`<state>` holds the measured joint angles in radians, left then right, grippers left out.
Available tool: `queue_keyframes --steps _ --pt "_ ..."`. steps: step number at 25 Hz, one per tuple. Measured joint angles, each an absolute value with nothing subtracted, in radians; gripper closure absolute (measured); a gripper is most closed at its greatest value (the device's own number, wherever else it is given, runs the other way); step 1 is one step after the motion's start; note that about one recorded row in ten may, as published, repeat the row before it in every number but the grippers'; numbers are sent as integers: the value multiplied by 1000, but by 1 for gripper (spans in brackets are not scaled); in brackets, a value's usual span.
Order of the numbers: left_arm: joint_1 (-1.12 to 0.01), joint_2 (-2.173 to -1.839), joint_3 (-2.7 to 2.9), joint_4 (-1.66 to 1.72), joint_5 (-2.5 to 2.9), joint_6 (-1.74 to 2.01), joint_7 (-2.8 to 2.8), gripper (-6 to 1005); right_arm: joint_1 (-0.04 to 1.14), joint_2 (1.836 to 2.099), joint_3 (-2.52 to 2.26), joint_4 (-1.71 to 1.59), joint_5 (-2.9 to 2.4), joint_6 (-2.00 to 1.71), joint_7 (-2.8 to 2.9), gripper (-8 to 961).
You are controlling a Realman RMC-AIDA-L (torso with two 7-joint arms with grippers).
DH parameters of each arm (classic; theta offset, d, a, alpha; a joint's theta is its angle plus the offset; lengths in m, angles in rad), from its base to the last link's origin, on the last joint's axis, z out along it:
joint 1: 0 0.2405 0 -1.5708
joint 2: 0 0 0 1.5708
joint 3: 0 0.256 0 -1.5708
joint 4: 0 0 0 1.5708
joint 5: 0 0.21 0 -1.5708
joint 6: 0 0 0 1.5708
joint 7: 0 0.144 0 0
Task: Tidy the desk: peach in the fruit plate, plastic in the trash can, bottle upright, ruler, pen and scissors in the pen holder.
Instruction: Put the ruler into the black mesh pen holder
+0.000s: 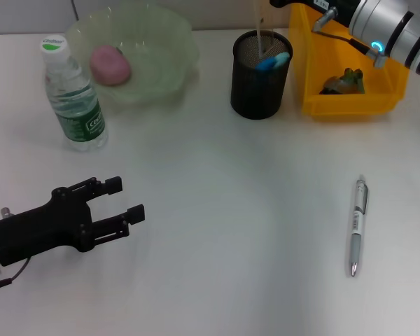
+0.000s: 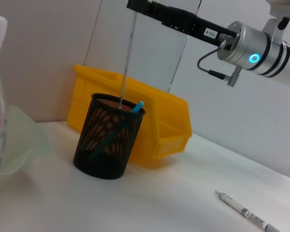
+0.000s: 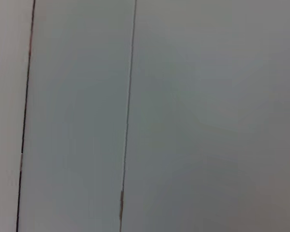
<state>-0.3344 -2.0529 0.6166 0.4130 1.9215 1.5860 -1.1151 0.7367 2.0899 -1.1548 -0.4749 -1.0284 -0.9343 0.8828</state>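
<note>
Head view: left end effector (image 1: 129, 199) spread; right end effector apparently pinching ruler (image 2: 128, 58) above pen holder (image 1: 260, 74).

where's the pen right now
In the head view the pen lies flat on the table on the robot's right, nearer the robot than the yellow bin, well apart from the pen holder.

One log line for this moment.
right pincer: above black mesh pen holder, holding thin clear ruler | left pincer: open, idle | silver pen: on desk
</note>
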Motion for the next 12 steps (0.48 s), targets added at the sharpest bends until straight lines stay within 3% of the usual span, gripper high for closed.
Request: queue_keyframes --steps 12 --pt "-333 -2047 625 427 1924 1587 -1111 212 729 2086 -1196 -480 -1036 -924 951 501"
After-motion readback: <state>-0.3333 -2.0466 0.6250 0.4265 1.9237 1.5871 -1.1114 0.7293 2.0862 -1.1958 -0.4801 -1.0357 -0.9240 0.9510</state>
